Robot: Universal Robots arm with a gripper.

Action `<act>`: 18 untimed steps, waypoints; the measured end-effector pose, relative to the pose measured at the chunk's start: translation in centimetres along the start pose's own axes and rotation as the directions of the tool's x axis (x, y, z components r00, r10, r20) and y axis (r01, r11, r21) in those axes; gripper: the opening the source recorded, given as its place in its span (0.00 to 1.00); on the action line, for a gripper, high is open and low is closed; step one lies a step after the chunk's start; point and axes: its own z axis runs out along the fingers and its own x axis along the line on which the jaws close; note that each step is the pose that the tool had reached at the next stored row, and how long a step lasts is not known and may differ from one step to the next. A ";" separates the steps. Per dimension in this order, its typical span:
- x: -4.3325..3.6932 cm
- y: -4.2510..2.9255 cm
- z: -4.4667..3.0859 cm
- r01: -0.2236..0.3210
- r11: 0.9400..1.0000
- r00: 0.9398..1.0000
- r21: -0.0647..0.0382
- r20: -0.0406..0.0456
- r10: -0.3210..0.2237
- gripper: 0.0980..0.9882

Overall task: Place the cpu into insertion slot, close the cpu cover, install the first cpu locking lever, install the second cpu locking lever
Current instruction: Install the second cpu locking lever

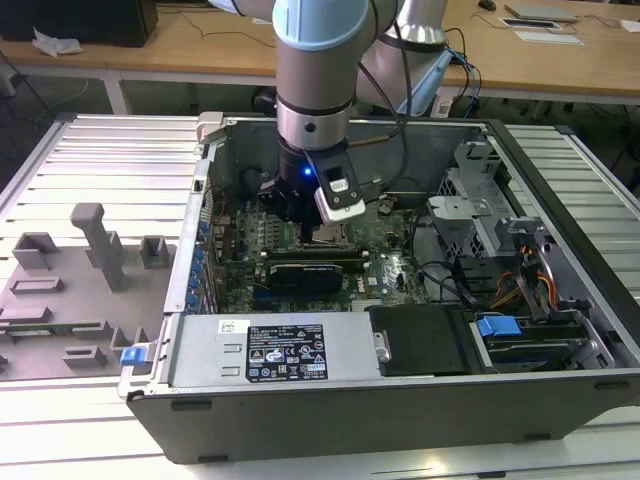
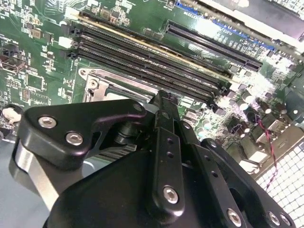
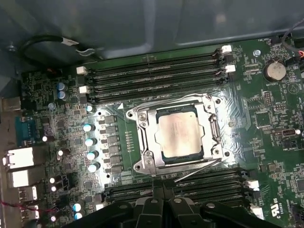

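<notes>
We see an open computer case (image 1: 400,400) lying on the counter (image 1: 100,150), the arm reaching down into it. On its green motherboard (image 3: 266,123), the cpu cover (image 3: 142,137) lies closed over the insertion slot (image 3: 164,154), and the cpu (image 3: 179,135) sits inside, between the memory slots (image 3: 152,76). The end effector (image 3: 164,187) hovers just beside the socket, its fingers (image 2: 164,109) pressed together on nothing.

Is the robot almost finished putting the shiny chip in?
The cpu already sits in the insertion slot, and the cpu cover lies shut over it. The gripper is beside the socket, near a thin locking lever. Whether both levers are locked can't be told.
</notes>
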 end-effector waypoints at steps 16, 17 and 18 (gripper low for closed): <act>0.60 -1.93 1.77 0.017 0.993 1.000 -0.121 -0.020 -0.019 0.01; 0.66 -2.00 1.89 0.018 0.992 1.000 -0.129 -0.021 -0.020 0.01; 0.73 -2.03 1.99 0.018 0.990 1.000 -0.137 -0.022 -0.022 0.01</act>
